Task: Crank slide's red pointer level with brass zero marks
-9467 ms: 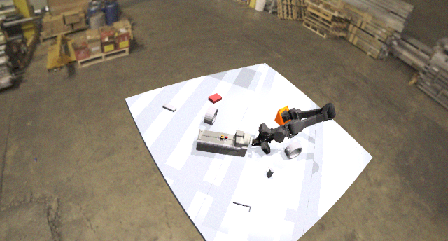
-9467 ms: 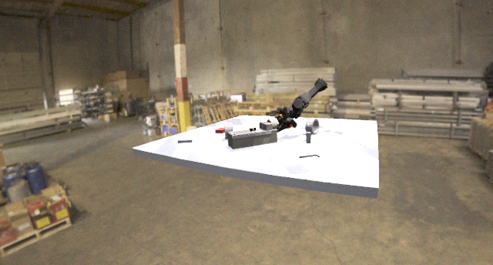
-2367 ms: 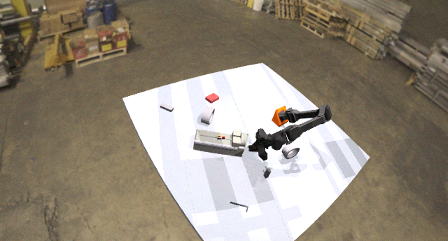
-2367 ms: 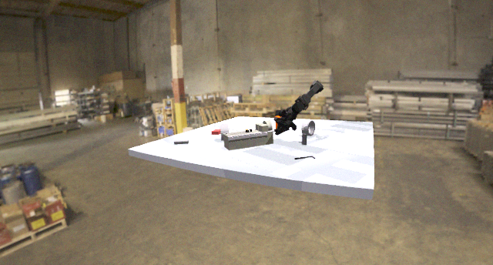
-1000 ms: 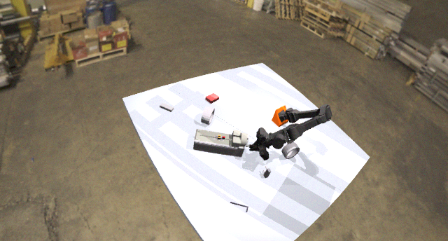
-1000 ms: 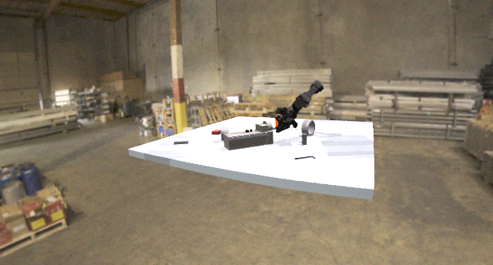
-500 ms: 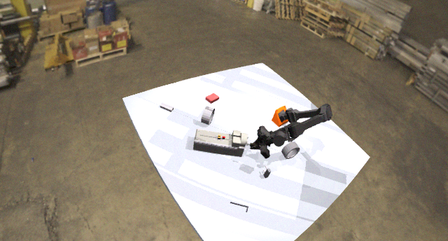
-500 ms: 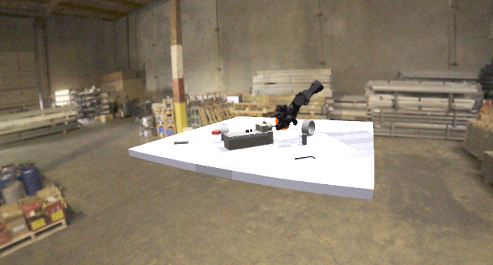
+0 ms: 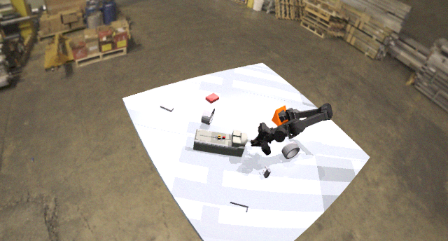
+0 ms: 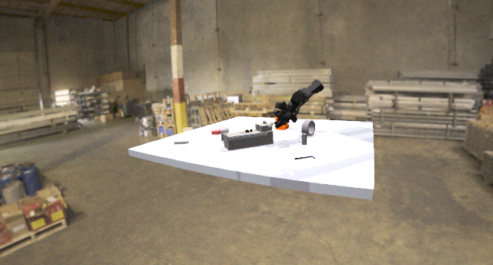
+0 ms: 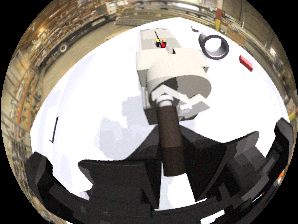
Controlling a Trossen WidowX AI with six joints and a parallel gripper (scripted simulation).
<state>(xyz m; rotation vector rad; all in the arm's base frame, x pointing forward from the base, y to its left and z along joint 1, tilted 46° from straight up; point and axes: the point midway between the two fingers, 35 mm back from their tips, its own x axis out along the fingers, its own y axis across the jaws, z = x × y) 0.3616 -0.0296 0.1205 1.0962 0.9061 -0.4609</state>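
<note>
Grey machine (image 9: 218, 144) with a pale top, red pointer (image 9: 223, 137) beside brass marks (image 9: 219, 137). Behind it lies a red block (image 9: 212, 98); right of it, a grey tape roll (image 9: 290, 150), black arm (image 9: 301, 120), orange base (image 9: 278, 115).

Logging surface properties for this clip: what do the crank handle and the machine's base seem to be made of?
Crank handle: dark brown, matte, no highlights; possibly wood or plastic, clamped between the fingers. Machine base: dark grey, dull, flat-sided block; painted metal or plastic, undecidable.

a warehouse: bare concrete floor (image 10: 192, 226), stacked timber (image 10: 293, 80) and pallets (image 9: 322, 17) well behind the arm (image 9: 301, 120), a striped column (image 10: 177, 61), boxes on a pallet (image 9: 101, 41) far off beyond the machine.
</note>
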